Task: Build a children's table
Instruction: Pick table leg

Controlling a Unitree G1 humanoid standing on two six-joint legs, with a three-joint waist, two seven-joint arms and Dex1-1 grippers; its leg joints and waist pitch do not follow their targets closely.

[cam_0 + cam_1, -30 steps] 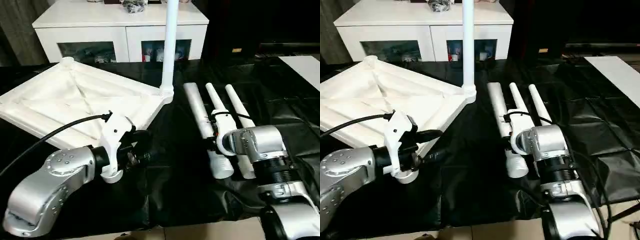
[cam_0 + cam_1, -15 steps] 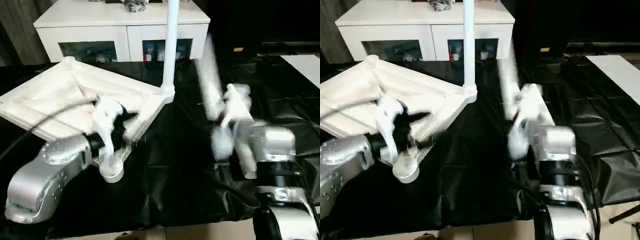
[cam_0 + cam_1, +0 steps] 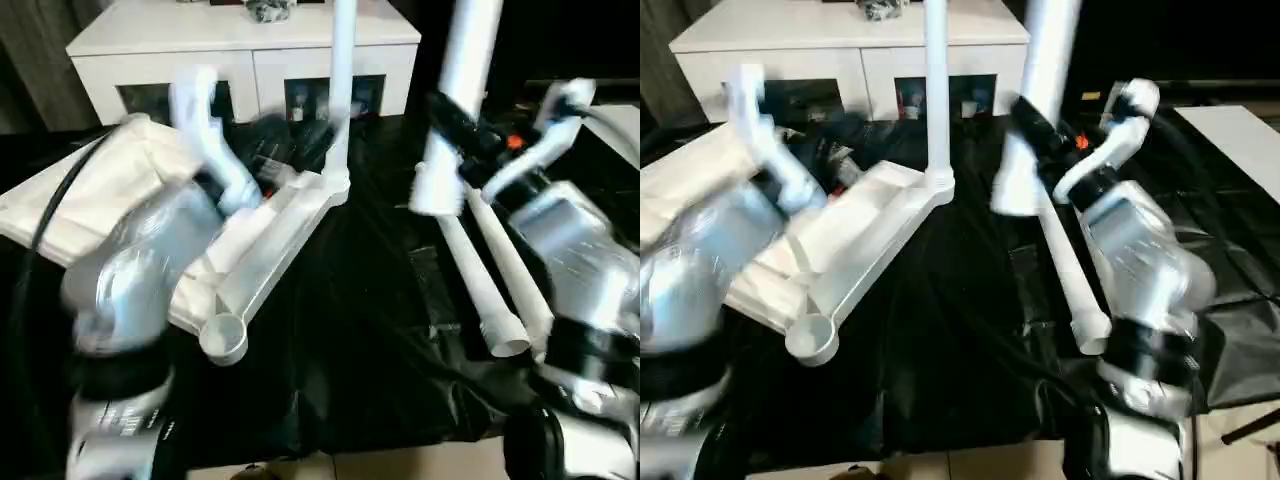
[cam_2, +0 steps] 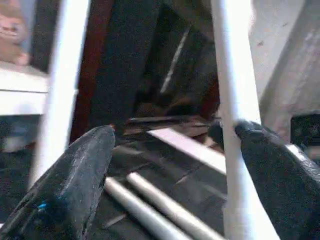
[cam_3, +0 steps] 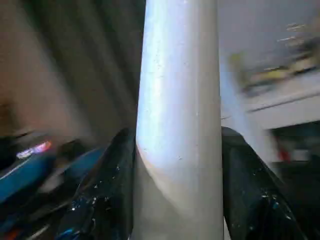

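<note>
In the head views, the tabletop (image 3: 150, 215) is seen lying ribs-up on the black sheet (image 3: 360, 350), one leg (image 3: 342, 90) standing screwed into its right corner. To the right of that upright leg, a second leg (image 3: 455, 110) is held raised, clamped in the right gripper (image 3: 462, 135); two more legs (image 3: 495, 290) lie below it.

In the left wrist view, the left gripper (image 4: 175, 165) is shown spread wide, nothing gripped.

In the right wrist view, the raised leg is pinched between both black fingers (image 5: 107, 195).

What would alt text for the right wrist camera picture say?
A white table leg stands upright, clamped between the right tool's two black fingers. Behind it lies a blurred room.
</note>
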